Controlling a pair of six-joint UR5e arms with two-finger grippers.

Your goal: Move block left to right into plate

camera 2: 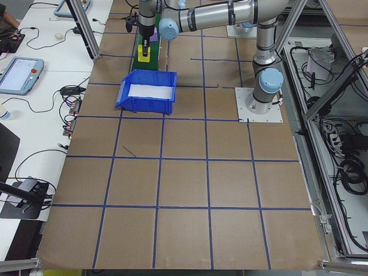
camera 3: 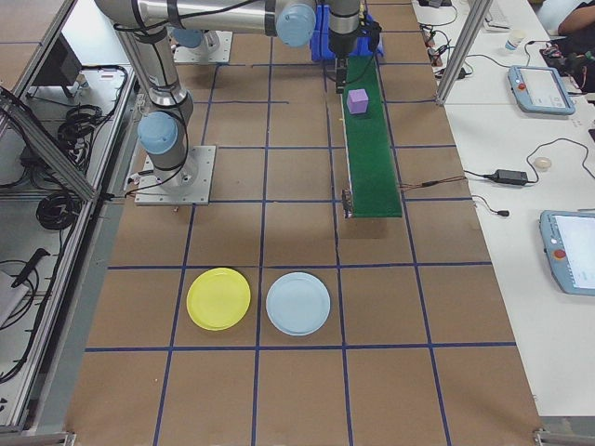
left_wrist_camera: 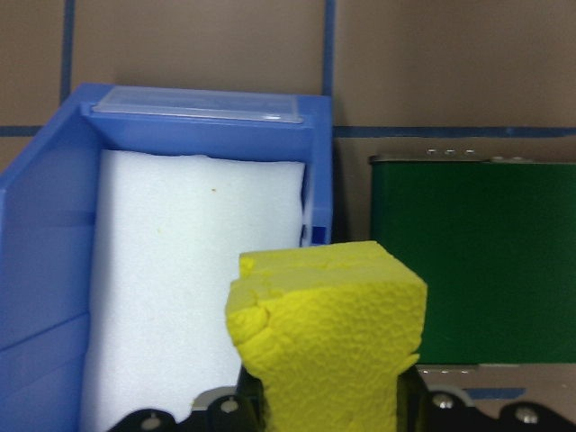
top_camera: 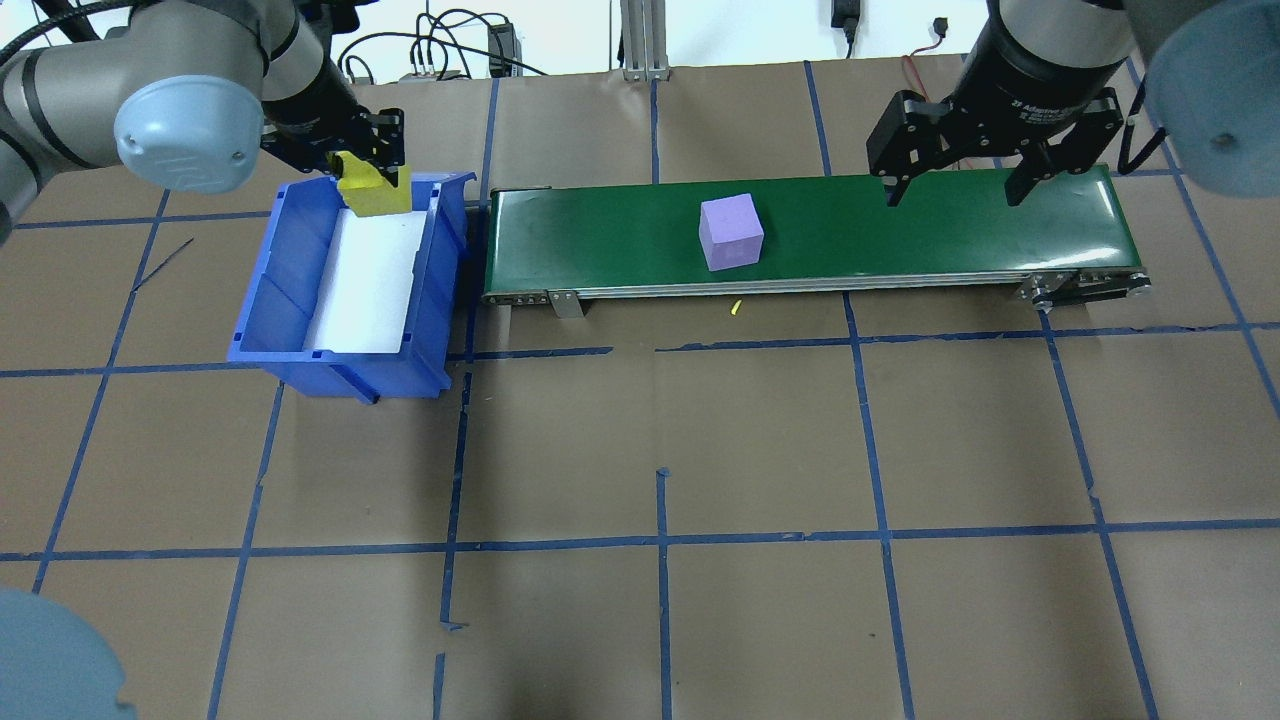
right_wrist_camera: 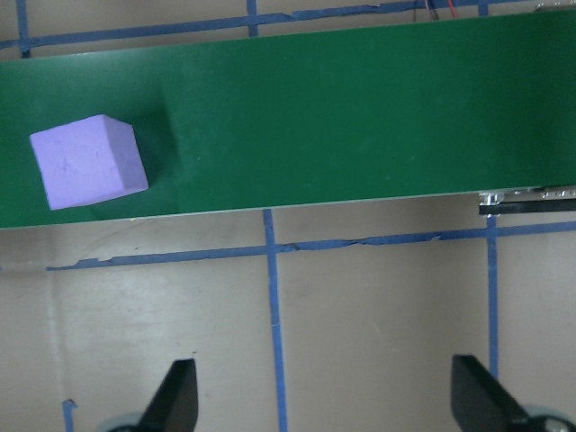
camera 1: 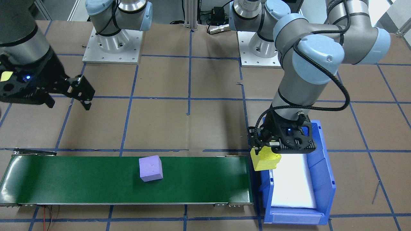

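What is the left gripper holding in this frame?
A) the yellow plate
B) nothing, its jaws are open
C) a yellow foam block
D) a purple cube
C: the left gripper is shut on the yellow foam block, over the blue bin; the purple cube sits on the conveyor.

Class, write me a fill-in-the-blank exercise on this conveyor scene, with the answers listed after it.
1. The left gripper holds a ____ foam block above the blue plastic bin.
2. The purple foam cube rests on the ____ conveyor belt.
3. The right gripper hangs ____ above the table, beside the belt.

Missing words: yellow; green; open
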